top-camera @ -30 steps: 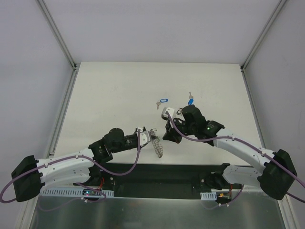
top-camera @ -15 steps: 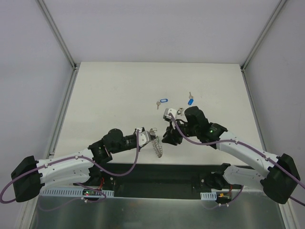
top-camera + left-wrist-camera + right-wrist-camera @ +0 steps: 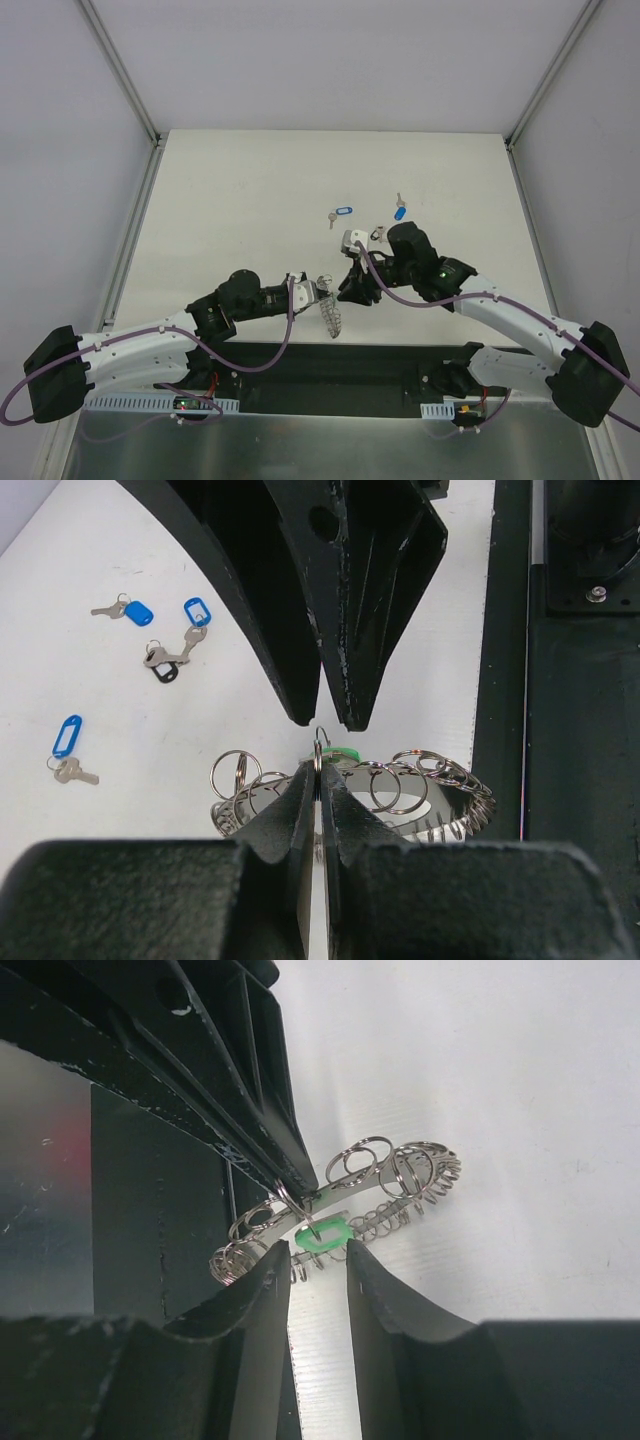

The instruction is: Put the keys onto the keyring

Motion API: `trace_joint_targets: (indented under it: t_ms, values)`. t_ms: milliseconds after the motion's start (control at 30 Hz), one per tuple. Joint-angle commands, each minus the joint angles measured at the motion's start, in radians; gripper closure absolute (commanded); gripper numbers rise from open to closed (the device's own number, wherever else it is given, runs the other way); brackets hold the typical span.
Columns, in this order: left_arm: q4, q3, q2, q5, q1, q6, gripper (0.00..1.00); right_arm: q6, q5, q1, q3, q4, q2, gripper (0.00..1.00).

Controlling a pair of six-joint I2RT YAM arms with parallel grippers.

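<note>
Keyring (image 3: pixel 331 314), a large grey metal ring with a fringe of small wire loops around its rim, hangs edge-on from the left jaws, which are shut tight on it. In the left wrist view their two black fingers (image 3: pixel 290 815) meet around one thin upright loop (image 3: pixel 318 748) of the rim. The rest of the keyring fans out just past the tips. Whether its lowest part touches the white surface (image 3: pixel 250 190) I cannot tell.

The right jaws point straight at the left jaws, tip to tip and very nearly touching. They stand a little way open and have hold of nothing. Their fingertips (image 3: pixel 268 1265) sit on either side of a green oval plastic tag (image 3: pixel 321 1232), which hangs by a small wire ring right at the tip of the left jaws. The tag lies in the gap just ahead of the right tips. Whether either tip touches it I cannot tell, and its key cannot be made out among the loops.

Three small silver keys with blue oval plastic tags lie flat on the surface, well beyond both jaws. One blue-tagged key (image 3: pixel 67 737) lies alone, off to the side of the right jaws. A second blue-tagged key (image 3: pixel 138 611) and a third blue-tagged key (image 3: pixel 197 611) lie farther off behind the right jaws, near each other.
</note>
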Motion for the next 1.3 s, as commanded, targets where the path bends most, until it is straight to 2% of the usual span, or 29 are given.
trace_joint_targets:
  t_ms: [0, 300, 400, 533, 967, 1267]
  values:
    - [0.051, 0.052, 0.002, 0.04, 0.006, 0.012, 1.0, -0.04, -0.068, 0.004, 0.056, 0.011, 0.014, 0.69]
    - [0.05, 0.063, 0.003, 0.062, 0.006, 0.009, 1.0, -0.053, -0.091, 0.012, 0.076, 0.01, 0.054, 0.73]
    - [0.05, 0.063, 0.0, 0.057, 0.006, 0.01, 1.0, -0.057, -0.095, 0.014, 0.079, 0.002, 0.065, 0.81]
    - [0.051, 0.058, -0.015, 0.031, 0.006, 0.012, 1.0, -0.062, -0.088, 0.014, 0.075, -0.01, 0.068, 0.99]
    - [0.065, -0.006, -0.136, -0.07, 0.008, 0.023, 1.0, -0.044, -0.022, 0.003, 0.044, -0.025, 0.082, 0.99]
    - [0.082, -0.027, -0.146, -0.108, 0.006, 0.021, 1.0, -0.027, -0.006, 0.0, 0.044, -0.025, 0.085, 0.99]
